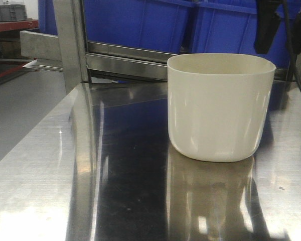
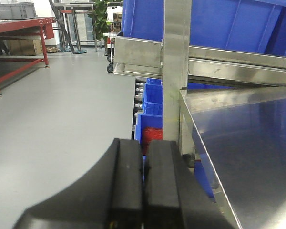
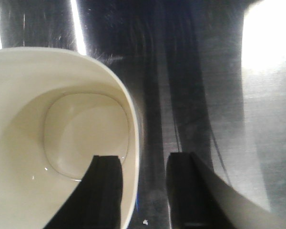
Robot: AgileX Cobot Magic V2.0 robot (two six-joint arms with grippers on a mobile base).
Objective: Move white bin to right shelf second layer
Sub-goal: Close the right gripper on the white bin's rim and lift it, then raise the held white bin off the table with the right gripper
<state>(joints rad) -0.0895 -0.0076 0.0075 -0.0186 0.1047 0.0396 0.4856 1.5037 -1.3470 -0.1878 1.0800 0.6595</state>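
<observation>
One glossy cream-white plastic tub (image 1: pixel 220 108) stands upright on the mirror-like steel tabletop (image 1: pixel 65 165) — not yet lifted. Right gripper (image 3: pixel 144 162), spread, hovers above the tub's wall; left gripper (image 2: pixel 144 145), pressed together and empty, sits well apart from the tub. Grasp and transfer outstanding.

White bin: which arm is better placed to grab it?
Right. The right end effector is open and hovers above the white bin wall. The left end effector is shut, off the steel tabletop edge, with no bin in its view.
</observation>
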